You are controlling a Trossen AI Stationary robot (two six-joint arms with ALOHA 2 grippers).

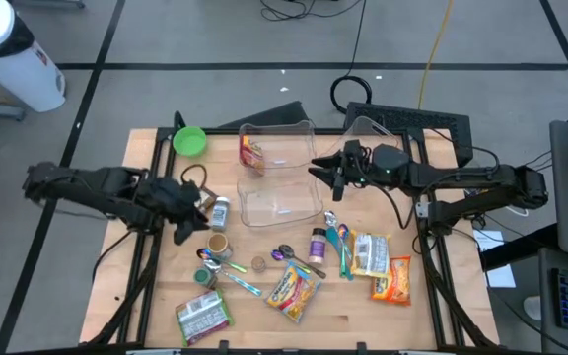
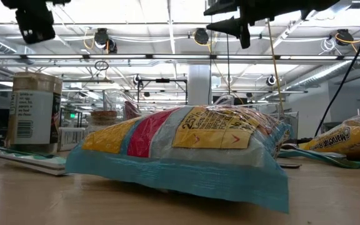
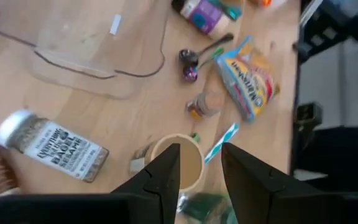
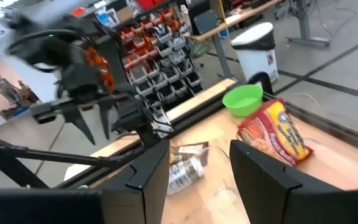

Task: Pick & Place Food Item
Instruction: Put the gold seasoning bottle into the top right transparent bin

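Overhead camera looks down at a slant; a table-level lens sits close behind the snack packet [image 2: 180,153], at six o'clock in both.

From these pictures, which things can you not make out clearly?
- Low view: the snack bag fills the front and hides most of the table behind it.
- High view: labels on the small jars are too small to read.
- Left wrist view: the cup is partly covered by the left gripper.

Bright ceiling lamps [image 2: 200,36] light the room evenly. Both wrist views are blurry. Shadows on the desk [image 1: 264,306] are soft.
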